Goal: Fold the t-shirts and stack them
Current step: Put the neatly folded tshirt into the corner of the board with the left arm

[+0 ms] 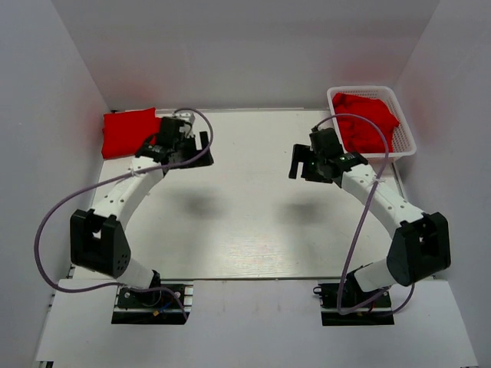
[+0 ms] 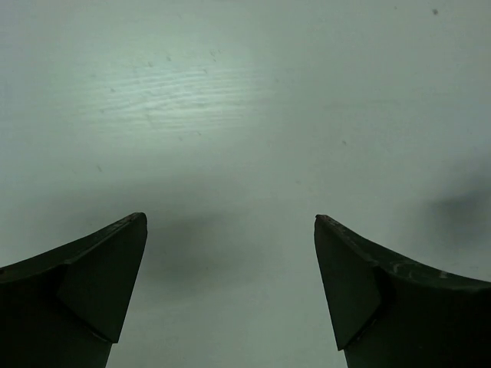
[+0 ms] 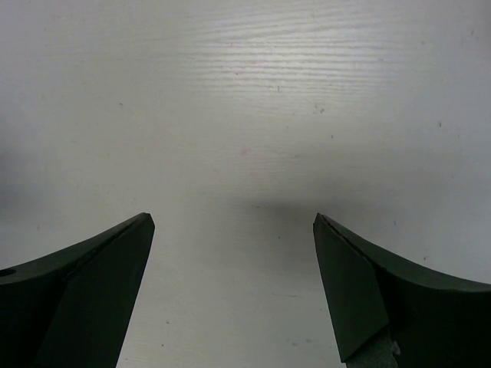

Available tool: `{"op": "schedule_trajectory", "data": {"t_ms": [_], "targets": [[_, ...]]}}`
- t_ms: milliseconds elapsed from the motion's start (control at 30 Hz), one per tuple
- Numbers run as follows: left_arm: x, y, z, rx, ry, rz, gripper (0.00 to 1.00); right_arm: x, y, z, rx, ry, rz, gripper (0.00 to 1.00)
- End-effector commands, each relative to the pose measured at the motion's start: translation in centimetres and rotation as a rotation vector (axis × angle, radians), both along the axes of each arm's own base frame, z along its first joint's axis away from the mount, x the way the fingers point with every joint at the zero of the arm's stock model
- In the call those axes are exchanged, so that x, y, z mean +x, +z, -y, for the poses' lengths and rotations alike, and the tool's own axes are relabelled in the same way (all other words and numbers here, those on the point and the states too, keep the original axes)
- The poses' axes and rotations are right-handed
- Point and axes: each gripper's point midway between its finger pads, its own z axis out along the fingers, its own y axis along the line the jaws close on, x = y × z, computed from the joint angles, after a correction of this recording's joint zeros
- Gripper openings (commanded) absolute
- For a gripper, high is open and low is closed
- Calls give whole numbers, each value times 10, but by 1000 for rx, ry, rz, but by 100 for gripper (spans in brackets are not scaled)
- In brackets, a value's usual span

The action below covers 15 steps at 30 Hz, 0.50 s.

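A folded red t-shirt (image 1: pixel 126 132) lies at the far left corner of the table. More red t-shirts (image 1: pixel 368 121) lie crumpled in the white lattice basket (image 1: pixel 408 146) at the far right. My left gripper (image 1: pixel 198 150) is open and empty just right of the folded shirt, above bare table. In the left wrist view its gripper (image 2: pixel 230 222) shows only white table between its fingers. My right gripper (image 1: pixel 301 162) is open and empty, left of the basket. In the right wrist view that gripper (image 3: pixel 233 221) also frames only bare table.
White walls close the table on the left, back and right. The white tabletop (image 1: pixel 245 222) lies between the arms. Purple cables loop along both arms. Both arm bases sit at the near edge.
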Motion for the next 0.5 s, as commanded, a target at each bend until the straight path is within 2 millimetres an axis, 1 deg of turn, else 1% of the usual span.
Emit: {"op": "schedule_trajectory", "data": {"t_ms": [0,33,67,100,133,167,200,233,300,333,367,400,433,467], "targets": [[-25,-4,18,-37,75,-16,100,-7,6,4,36,-35,15,90],[-41,-16,31,-22,30,-51,100,-12,9,5,46,-30,26,90],[-48,-23,36,-15,10,-68,100,-18,6,3,59,-21,16,90],[-54,-21,38,-16,11,-59,100,-15,10,2,71,-18,41,90],[-64,-28,40,0,-3,-70,100,-19,14,3,85,-19,60,90],[-69,-28,36,9,5,-73,100,-20,19,-1,105,-3,77,90],[-72,-26,37,11,10,-63,100,-19,23,-2,116,-1,90,90],[-74,-17,31,19,28,-38,100,-22,24,-1,125,0,98,90],[-82,-10,33,32,18,-25,100,-22,38,-6,166,17,151,90],[-81,-6,29,41,34,-8,100,-23,34,-7,176,27,158,90],[-84,-4,31,41,25,-6,100,-24,39,-9,195,37,174,90],[-87,-10,30,47,25,-18,100,-22,46,-12,211,47,205,90],[-86,-4,30,36,26,2,100,-24,45,-12,212,59,211,90],[-90,-10,32,43,16,-11,100,-26,45,-11,210,67,226,90]]}}
